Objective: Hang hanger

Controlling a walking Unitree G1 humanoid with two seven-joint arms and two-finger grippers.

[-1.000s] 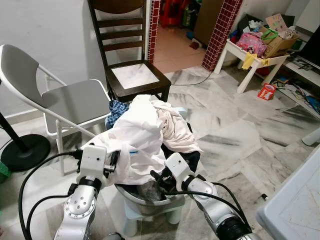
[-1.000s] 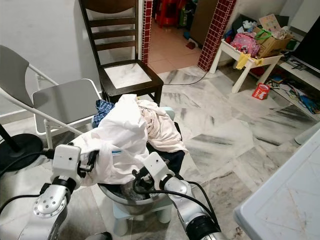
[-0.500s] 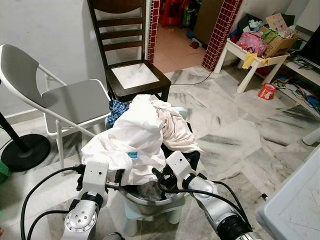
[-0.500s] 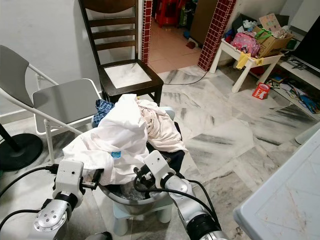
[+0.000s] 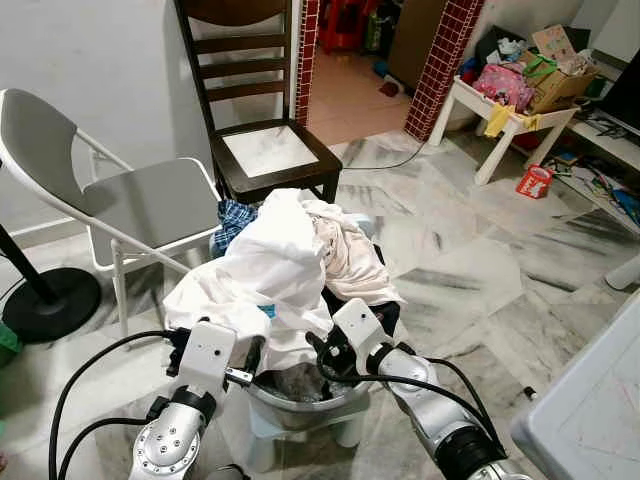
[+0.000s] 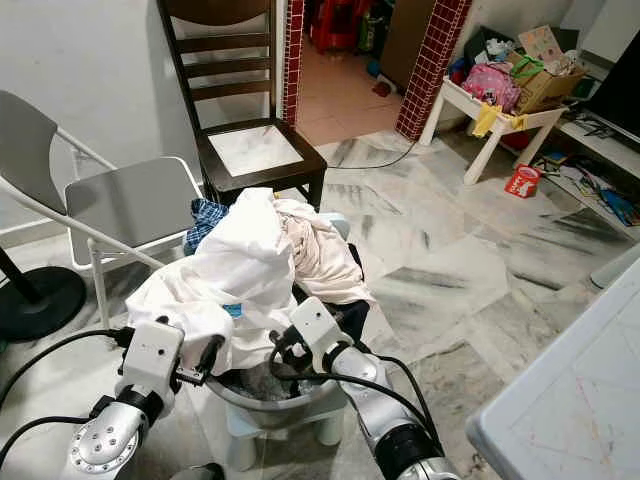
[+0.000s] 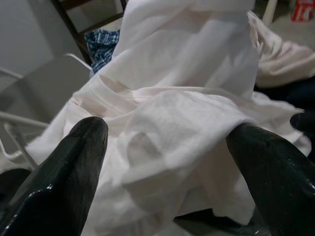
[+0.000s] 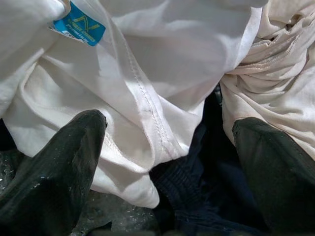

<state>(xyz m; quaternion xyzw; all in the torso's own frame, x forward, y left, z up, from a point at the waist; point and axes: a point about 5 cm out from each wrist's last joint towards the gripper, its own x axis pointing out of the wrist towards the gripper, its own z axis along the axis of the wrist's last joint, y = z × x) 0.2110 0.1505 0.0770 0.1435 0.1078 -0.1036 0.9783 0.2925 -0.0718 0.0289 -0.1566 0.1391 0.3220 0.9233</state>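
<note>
Hanger is what the task calls for, yet none can be made out; what is seen is a heap of clothes. At the near rim of the basin (image 5: 300, 400), the right gripper (image 5: 322, 352) is held with its fingers spread wide and nothing between them, a white shirt (image 5: 270, 265) with a blue label (image 8: 78, 23) and some dark fabric (image 8: 197, 182) lying just ahead of it. The left gripper (image 5: 238, 365) is likewise held open and empty, at the shirt's lower edge on the robot's left. The pile is heaped high, with a cream garment (image 5: 345, 255) and a blue checked cloth (image 5: 235, 218) behind, all carried on a small pale stool (image 5: 300, 435). A grey folding chair (image 5: 120, 200) and a dark wooden chair (image 5: 265, 150) stand just beyond. Trouble is likely if the shirt is tugged from one side: the whole heap could be dragged over the rim, or the basin tipped off its narrow stool. Layers could also be pinched together.
</note>
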